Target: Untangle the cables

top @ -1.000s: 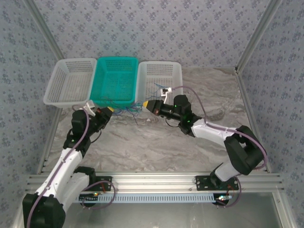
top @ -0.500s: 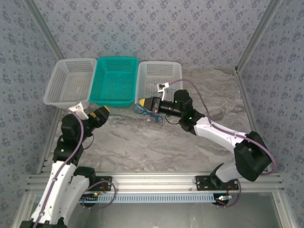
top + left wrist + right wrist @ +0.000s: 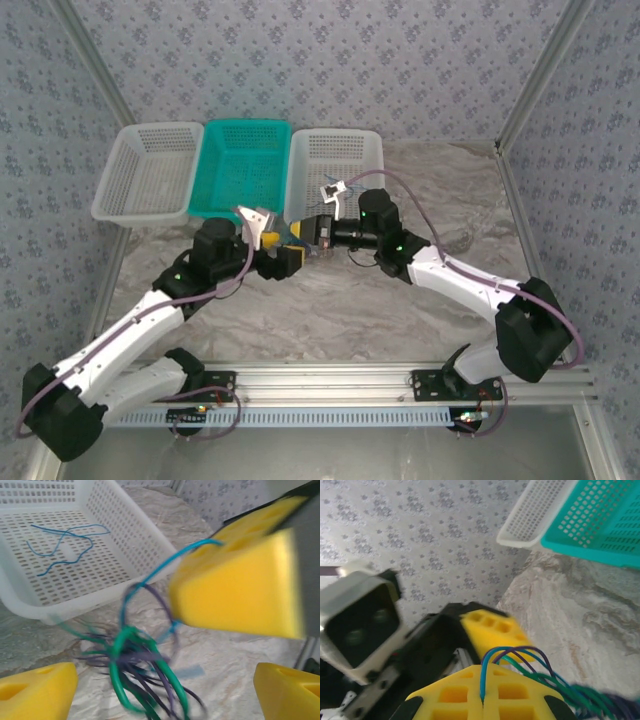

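Clamping the knotted cables (image 3: 145, 675), the right gripper (image 3: 482, 680) meets the wide-open left gripper (image 3: 280, 250); two blue cables lie sorted in the right white basket (image 3: 150, 555), rest tangled.

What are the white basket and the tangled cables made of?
The white basket looks like glossy moulded plastic: smooth walls with rows of slots. The cables seem to be thin wires in shiny coloured plastic coating, since they bend in limp loops; their insides are hidden.
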